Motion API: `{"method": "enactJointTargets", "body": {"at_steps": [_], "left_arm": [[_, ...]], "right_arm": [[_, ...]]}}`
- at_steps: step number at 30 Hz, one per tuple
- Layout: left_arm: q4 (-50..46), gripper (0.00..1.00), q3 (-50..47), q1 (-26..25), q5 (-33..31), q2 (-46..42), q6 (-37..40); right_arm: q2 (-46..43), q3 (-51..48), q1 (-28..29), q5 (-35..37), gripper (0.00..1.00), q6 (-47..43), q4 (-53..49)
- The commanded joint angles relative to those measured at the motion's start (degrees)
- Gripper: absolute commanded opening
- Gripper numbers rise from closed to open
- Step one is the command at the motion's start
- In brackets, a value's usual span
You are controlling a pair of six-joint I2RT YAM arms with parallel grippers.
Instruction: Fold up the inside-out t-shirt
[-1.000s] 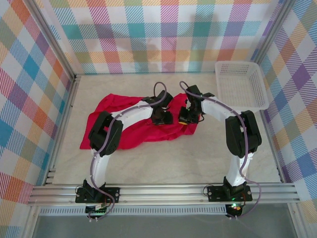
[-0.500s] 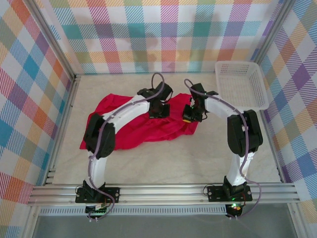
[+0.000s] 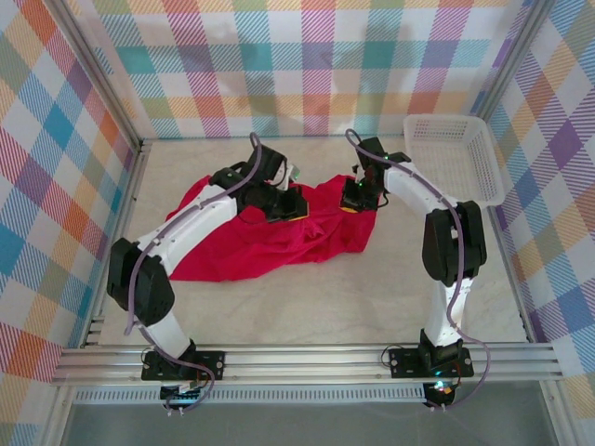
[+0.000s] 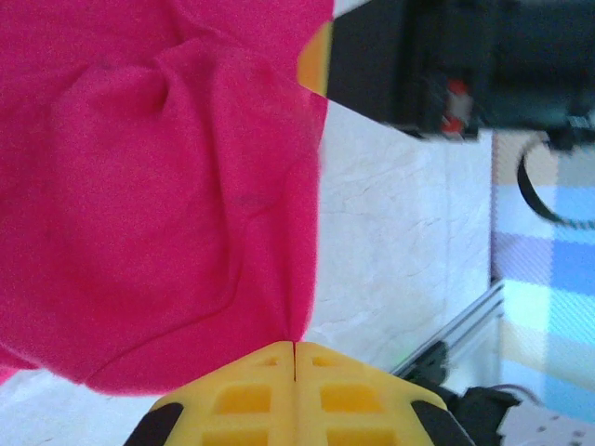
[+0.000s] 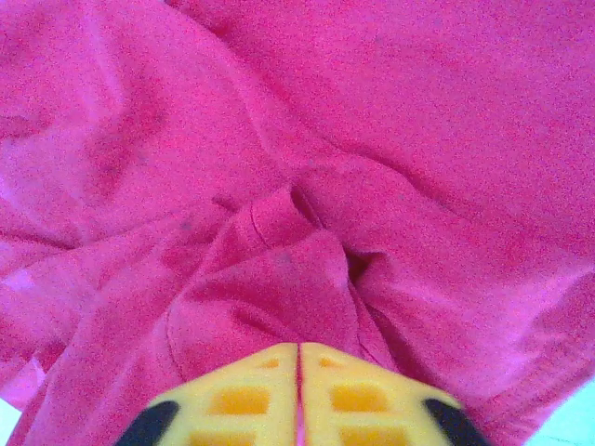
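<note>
One limp, light shirt (image 3: 270,246) lay rumpled in the middle of the table (image 3: 372,297), so you could expect it to sag and slide rather than hold a crease. Your left gripper (image 3: 292,208) was pinched shut on nothing above it and your right gripper (image 3: 350,201) on a bunched fold; hems and seams looked like the firmer holds.

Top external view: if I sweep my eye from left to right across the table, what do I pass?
left tool → right tool → white basket. The red t-shirt spreads beneath both tools, so it has no single place in the order.
</note>
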Motion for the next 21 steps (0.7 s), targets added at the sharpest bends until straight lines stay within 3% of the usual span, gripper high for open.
{"method": "enactJointTargets", "body": {"at_steps": [1,6,10,15,18,20,21], "left_arm": [[7.1,0.0,-0.3,2.3,9.7,4.6,-6.2],[9.0,0.0,1.4,3.4,10.0,9.0,-8.7],[9.0,0.0,2.2,5.6,9.7,11.2,-9.8],[9.1,0.0,2.2,6.8,10.0,12.3,-10.3],[8.8,0.0,2.1,7.0,9.9,12.1,-10.1],[8.5,0.0,2.1,7.5,10.1,12.1,-10.0],[8.4,0.0,2.1,8.0,10.2,12.0,-10.0]], "right_arm": [[-6.1,-4.2,1.6,0.7,0.24,-0.1,-0.7],[-13.4,-14.4,6.9,-0.5,0.28,3.3,8.3],[-14.5,-19.2,11.2,-0.7,0.29,6.0,17.1],[-9.7,-16.6,13.9,1.1,0.44,6.7,21.1],[-5.6,-13.3,13.9,3.0,0.45,7.1,21.9],[-3.6,-11.2,13.9,4.4,0.37,7.7,21.8],[-2.8,-10.3,13.9,4.7,0.24,8.1,21.7]]}}
